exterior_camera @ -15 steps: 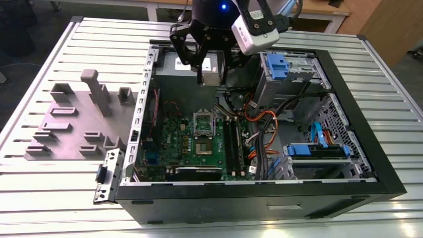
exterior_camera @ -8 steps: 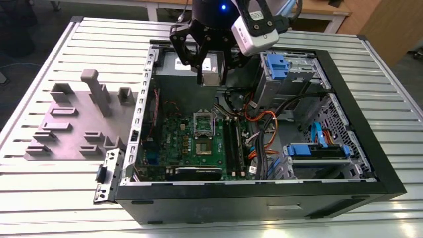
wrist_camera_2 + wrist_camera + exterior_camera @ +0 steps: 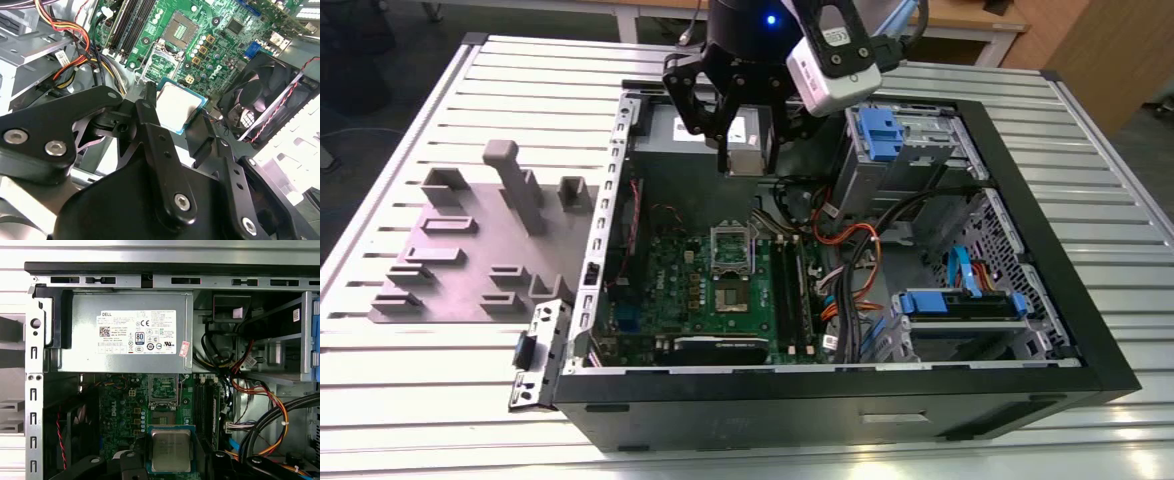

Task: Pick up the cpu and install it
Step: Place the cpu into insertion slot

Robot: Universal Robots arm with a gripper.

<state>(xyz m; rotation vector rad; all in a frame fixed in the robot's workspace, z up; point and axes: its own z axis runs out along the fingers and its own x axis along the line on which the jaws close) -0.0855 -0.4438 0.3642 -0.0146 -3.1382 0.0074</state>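
Observation:
My gripper (image 3: 744, 150) hangs above the open computer case (image 3: 1014, 380), over its back part, and is shut on the cpu (image 3: 744, 160). In both wrist views the cpu (image 3: 177, 106) (image 3: 171, 450) is a flat square chip with a pale silver top and a green edge, pinched at two opposite sides by the black fingers (image 3: 149, 102). Below it lies the green motherboard (image 3: 707, 300) with its open socket (image 3: 181, 24) and the raised silver bracket frame (image 3: 161, 61). The cpu is in the air, clear of the board.
A grey power supply (image 3: 125, 330) fills the case's back wall. Orange and black cables (image 3: 260, 405) and blue drive cages (image 3: 961, 302) crowd the exterior view's right. A black fan (image 3: 257, 102) sits beside the socket. A grey fixture with upright blocks (image 3: 480, 250) stands outside the case.

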